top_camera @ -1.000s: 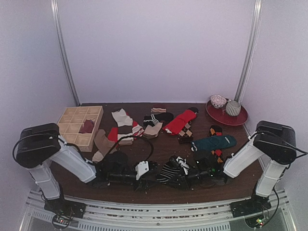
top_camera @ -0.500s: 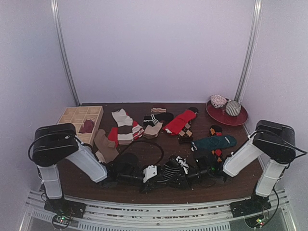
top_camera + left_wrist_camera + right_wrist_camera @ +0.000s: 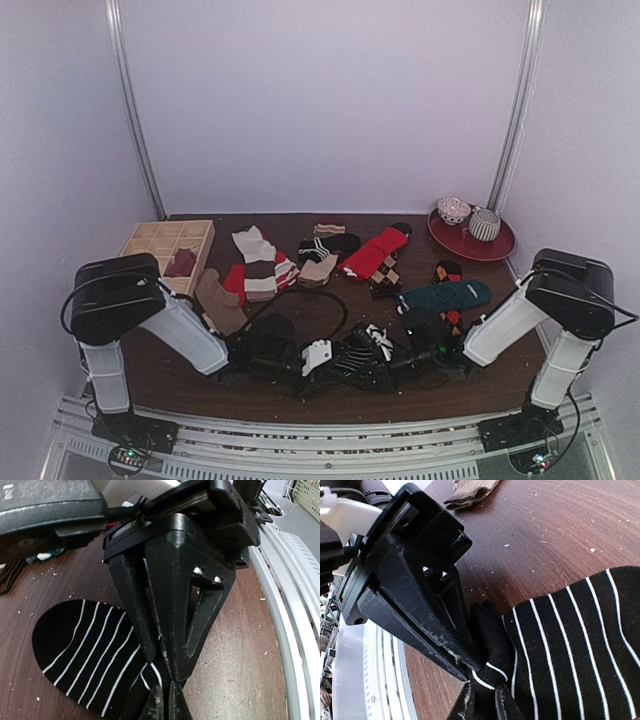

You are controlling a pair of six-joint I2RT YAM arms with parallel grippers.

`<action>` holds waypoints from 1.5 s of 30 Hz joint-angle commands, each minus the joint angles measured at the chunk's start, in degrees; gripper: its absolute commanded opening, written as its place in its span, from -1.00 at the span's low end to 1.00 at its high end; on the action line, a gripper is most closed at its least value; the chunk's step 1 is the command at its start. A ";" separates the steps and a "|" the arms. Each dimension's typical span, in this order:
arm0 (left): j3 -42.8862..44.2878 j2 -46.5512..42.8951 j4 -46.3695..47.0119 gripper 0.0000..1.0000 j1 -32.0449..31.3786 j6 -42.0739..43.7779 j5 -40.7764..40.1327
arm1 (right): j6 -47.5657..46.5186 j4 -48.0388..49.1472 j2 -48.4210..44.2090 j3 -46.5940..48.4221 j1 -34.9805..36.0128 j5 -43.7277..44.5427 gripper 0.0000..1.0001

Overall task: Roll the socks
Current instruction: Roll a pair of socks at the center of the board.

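A black sock with thin white stripes [image 3: 365, 345] lies flat near the table's front edge, seen close in both wrist views [image 3: 85, 650] [image 3: 580, 645]. My two grippers meet tip to tip at one corner of it. The right gripper [image 3: 483, 706] is shut on a bunched fold of that corner, and shows as the big black wedge [image 3: 175, 580] in the left wrist view. The left gripper [image 3: 165, 706] has its tips pressed together on the same edge. From above, the left gripper [image 3: 338, 360] comes from the left and the right gripper [image 3: 375, 368] from the right.
More socks lie behind: dark teal [image 3: 445, 295], red [image 3: 372, 252], argyle [image 3: 385, 278], tan [image 3: 215, 300], cream-striped [image 3: 258, 262]. A wooden compartment box [image 3: 150, 250] stands at the back left. A red plate [image 3: 495, 247] with two bowls sits at the back right. A metal rail [image 3: 295, 625] runs along the front edge.
My left arm has slid right to the striped sock, and its jaws have gone from open to shut on the sock's corner. The right gripper has stayed put.
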 commanded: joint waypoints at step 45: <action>2.84 1.55 -26.95 -0.87 2.76 -21.90 8.82 | -23.81 -11.41 -8.31 -1.95 19.94 33.37 -0.77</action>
